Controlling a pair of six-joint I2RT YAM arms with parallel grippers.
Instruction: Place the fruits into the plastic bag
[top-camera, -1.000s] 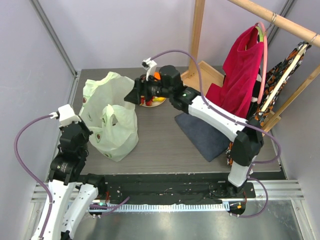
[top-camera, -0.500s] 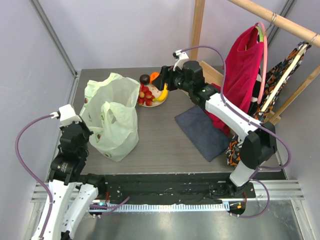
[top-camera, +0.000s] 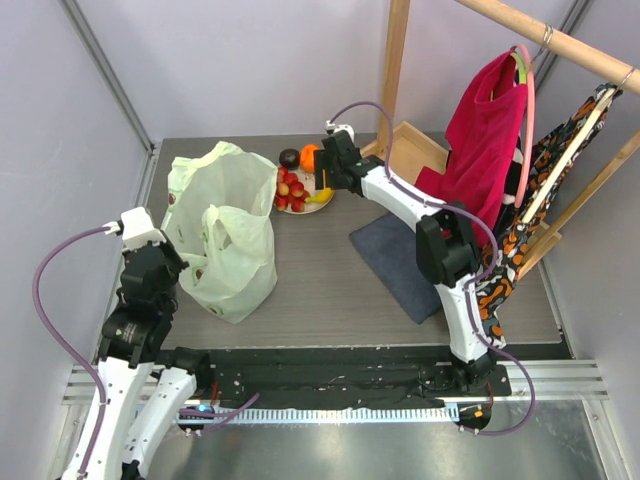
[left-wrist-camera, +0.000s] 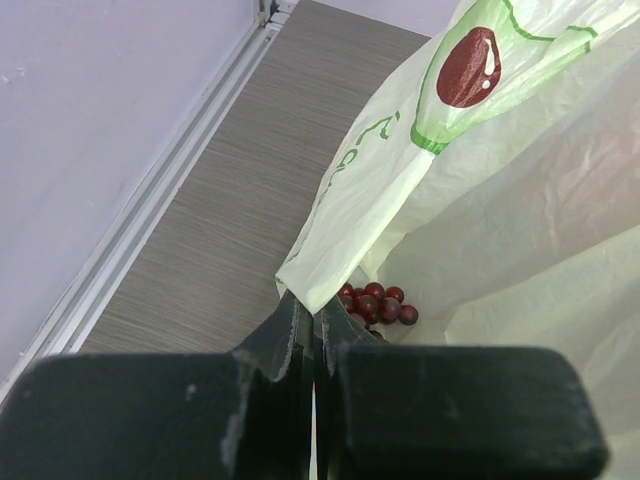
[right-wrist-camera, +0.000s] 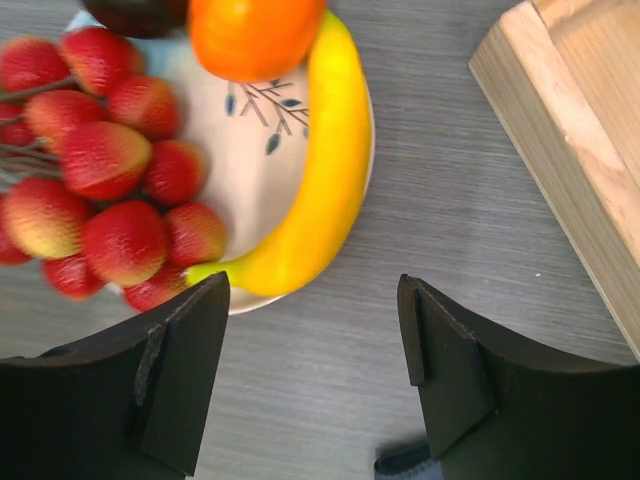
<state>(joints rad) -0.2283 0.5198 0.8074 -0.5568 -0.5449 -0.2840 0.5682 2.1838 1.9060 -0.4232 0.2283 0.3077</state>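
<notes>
Judged light, rigid and smooth-skinned, hence apt to slip or roll under a pinch: toy fruits, best taken across a narrow section rather than a round flank. Rated the easiest hold: banana (right-wrist-camera: 312, 170), gripped across its mid-curve. Rated likelier to squirt free: orange (right-wrist-camera: 250, 35) and dark round fruit (right-wrist-camera: 135, 10). Possibly liftable as a cluster, given the thin stems at its left: strawberries (right-wrist-camera: 110, 190); not settled from these views.

Banana yellow and glossy, curved along the right rim of a pale plate (right-wrist-camera: 245, 140) with a blue twig motif, touching the orange at its upper end. Strawberries red with a yellowish blush, heaped on the plate's left half. Plate set at the far side of the bench (top-camera: 320, 290), just beside the plastic bag (top-camera: 225, 235). Grape bunch (left-wrist-camera: 375, 303), dark red beads, apparently lodged low within the bag's folds.

Bag pale green, thin, translucent, printed with avocado halves; judged limp and prone to collapse, so in need of a held rim. Left pincer (left-wrist-camera: 312, 330) clenched, seemingly on the bag's edge. Right pincer (right-wrist-camera: 312, 300) spread wide and empty, hung over the plate's near rim with the banana's lower end between its fingers' line.

Farther out: wooden tray (right-wrist-camera: 570, 120) right of the plate, dark mat (top-camera: 400, 260) on the bench, red cloth (top-camera: 485, 140) hung at the far right.
</notes>
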